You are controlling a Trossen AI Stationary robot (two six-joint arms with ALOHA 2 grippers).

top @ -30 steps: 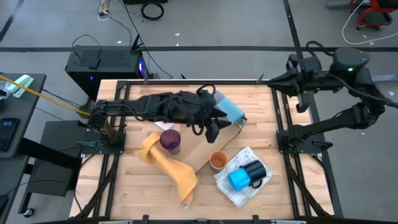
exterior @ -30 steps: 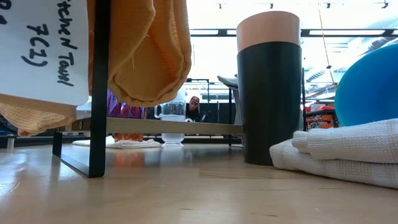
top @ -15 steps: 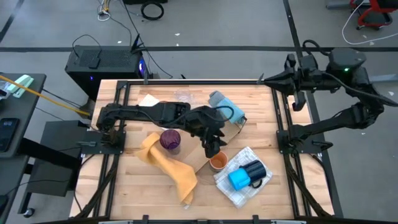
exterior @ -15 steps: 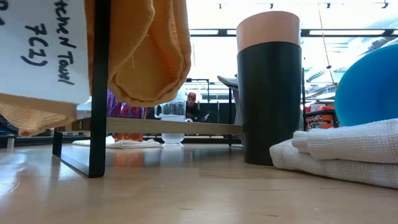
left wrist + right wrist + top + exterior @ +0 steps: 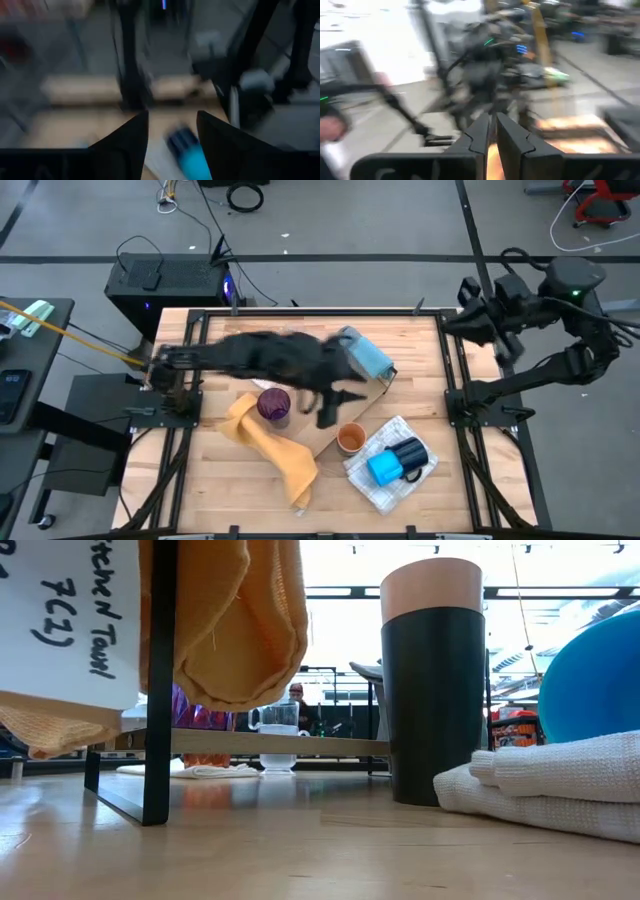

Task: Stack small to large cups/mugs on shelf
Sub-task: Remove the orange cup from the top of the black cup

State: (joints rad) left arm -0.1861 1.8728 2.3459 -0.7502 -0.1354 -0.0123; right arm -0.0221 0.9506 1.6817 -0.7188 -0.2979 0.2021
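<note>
Overhead, the left gripper (image 5: 325, 412) hangs at the centre of the frame above the pale wooden table (image 5: 220, 470), its arm stretched in from the left edge and blurred. In the left wrist picture its two dark fingers (image 5: 131, 140) stand apart with nothing between them, so this hand is released and empty.

Just below and right of that gripper stands the small orange cup (image 5: 350, 439), apart from the fingers. Left of the gripper, near but not touching, stands the purple cup (image 5: 274, 404), beside a mustard-yellow crumpled towel (image 5: 280, 452). Lower right of the gripper, on a white folded cloth (image 5: 388, 480), the bright blue and dark navy mug (image 5: 410, 451) lies on its side. Upper right of the gripper lies a blue-grey folded cloth (image 5: 366, 352).

The right gripper (image 5: 478, 320) waits at the upper right, off the table's edge; its fingers (image 5: 477, 134) in the right wrist picture are nearly together and hold nothing.

In the table-level picture, a black cup with a pale band at its rim (image 5: 433, 680) stands right of centre.
</note>
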